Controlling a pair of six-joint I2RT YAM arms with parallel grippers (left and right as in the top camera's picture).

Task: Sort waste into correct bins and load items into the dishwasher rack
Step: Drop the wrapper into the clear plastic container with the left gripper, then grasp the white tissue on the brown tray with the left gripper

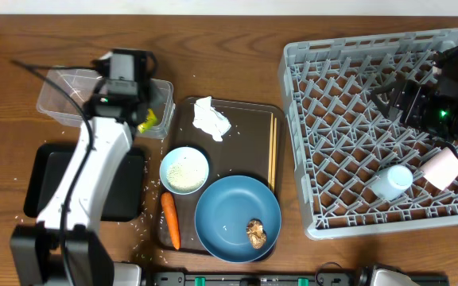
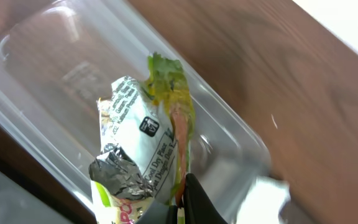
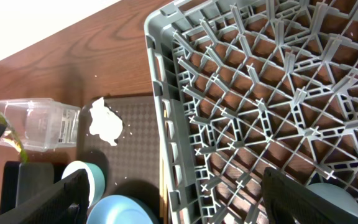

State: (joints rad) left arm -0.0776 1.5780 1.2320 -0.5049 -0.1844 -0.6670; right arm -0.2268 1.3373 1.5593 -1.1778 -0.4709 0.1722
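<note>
Overhead then wrists: wrapper (image 1: 148,121) poised at the clear tub (image 1: 66,94)

Overhead: the left pincer (image 1: 140,113) has the green-yellow wrapper at the tub's right end. Both cups already lie in the dishwasher rack (image 1: 348,119).

Left wrist: the pincer is clamped on the wrapper's lower end, and the wrapper is over the tub's inside. Waste sorting looks to be in hand. The next move probably calls for letting go so the wrapper drops inside.

Right wrist: the right pincer (image 3: 176,177) is spread wide and empty above the rack.

Soft, even overhead light on my brown wooden worktop (image 1: 237,48); shadows short and faint. My left wrist view blurs at the clear rectangular plastic tub (image 2: 55,56), with white glare top right. My right wrist view bows the light-grey plastic crate (image 3: 155,68) at its rim.
</note>
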